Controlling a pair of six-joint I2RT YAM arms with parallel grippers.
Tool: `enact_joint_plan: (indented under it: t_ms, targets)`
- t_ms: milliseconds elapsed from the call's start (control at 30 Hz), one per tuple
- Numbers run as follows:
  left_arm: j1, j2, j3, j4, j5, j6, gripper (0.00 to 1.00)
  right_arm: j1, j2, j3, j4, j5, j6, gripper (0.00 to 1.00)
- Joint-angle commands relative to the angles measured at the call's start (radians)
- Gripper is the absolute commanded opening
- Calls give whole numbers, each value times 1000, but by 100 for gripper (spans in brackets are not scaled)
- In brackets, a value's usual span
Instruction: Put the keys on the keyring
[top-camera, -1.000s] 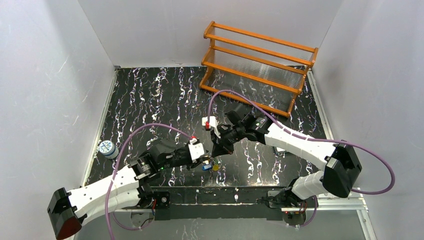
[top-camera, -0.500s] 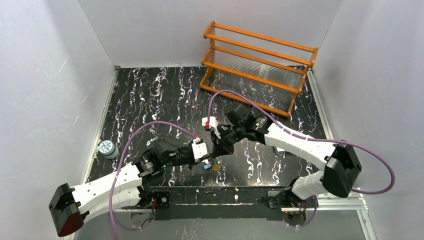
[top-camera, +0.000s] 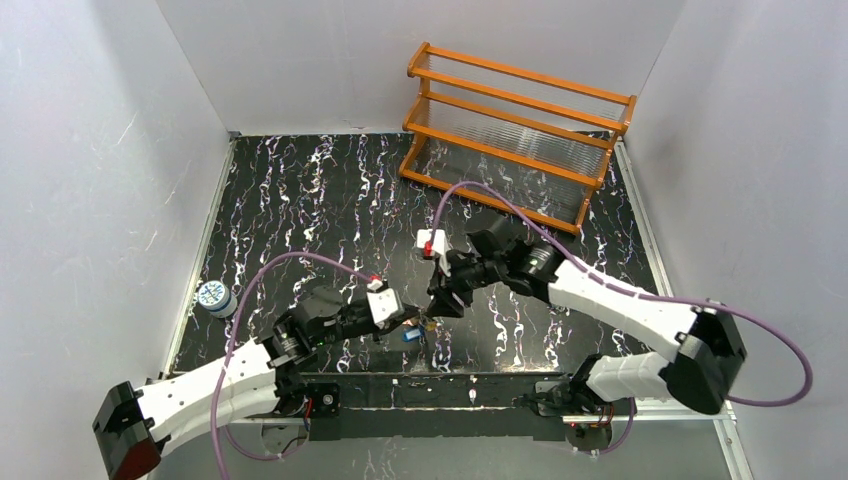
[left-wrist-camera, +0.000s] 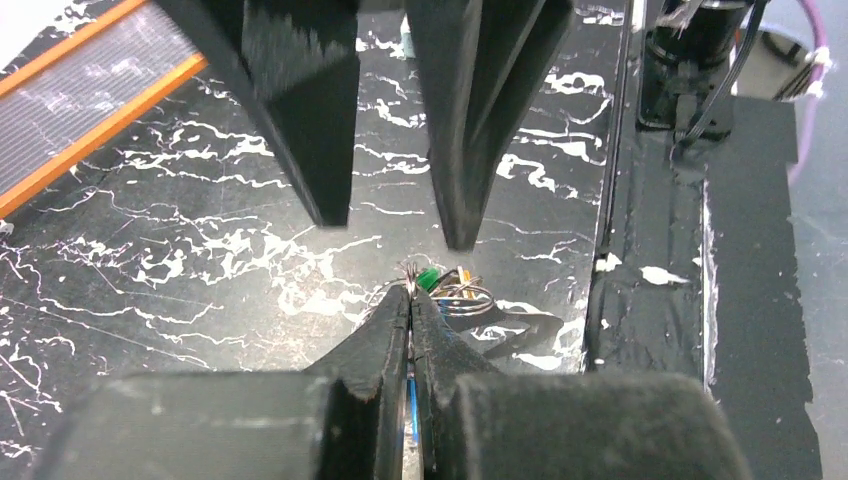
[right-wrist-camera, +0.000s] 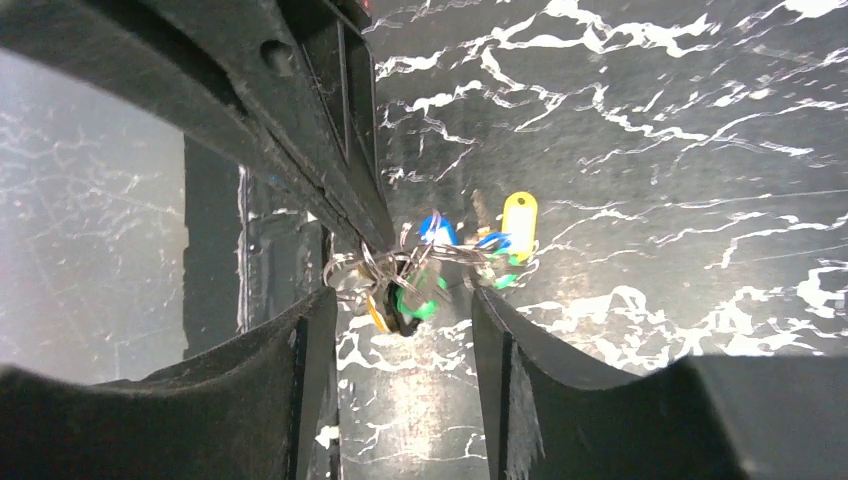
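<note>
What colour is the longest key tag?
The key tag is yellow, clearest in the right wrist view.

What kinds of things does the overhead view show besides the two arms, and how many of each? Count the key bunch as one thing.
orange rack: 1
round can: 1
bunch of keys: 1
Total: 3

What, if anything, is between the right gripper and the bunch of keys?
Nothing visible. The open right gripper faces the bunch of coloured-head metal keys, a finger on either side. The only thing nearby is the left gripper, shut on the silvery metal keyring at the bunch's edge.
</note>
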Motion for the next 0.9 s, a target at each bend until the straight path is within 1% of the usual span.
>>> enact_joint_plan:
  t_ms: [0, 133, 233, 333, 367, 433, 700, 800, 867]
  targets:
    - [-5, -102, -90, 240, 0, -89, 0, -3, -133, -62, 185, 64, 57, 61]
    - [-6, -166, -169, 416, 4, -126, 0, -8, -174, -88, 219, 26, 41, 59]
    - [-6, -193, -208, 499, 16, -139, 0, -8, -192, -101, 249, -71, 11, 55]
    - [-6, -201, -224, 552, 39, -147, 0, -7, -209, -130, 306, -163, 1, 47]
    - [-6, -201, -227, 567, 44, -148, 0, -7, -213, -138, 327, -185, 2, 44]
    - [-6, -197, -231, 591, 54, -155, 0, -6, -215, -151, 360, -217, 2, 41]
    - [-6, -185, -233, 615, 62, -161, 0, -7, -188, -158, 371, -252, -8, 43]
    - [-5, -177, -231, 618, 68, -163, 0, -7, -181, -159, 382, -257, -4, 41]
    - [-6, -174, -230, 620, 71, -166, 0, -7, -173, -158, 390, -258, -2, 29]
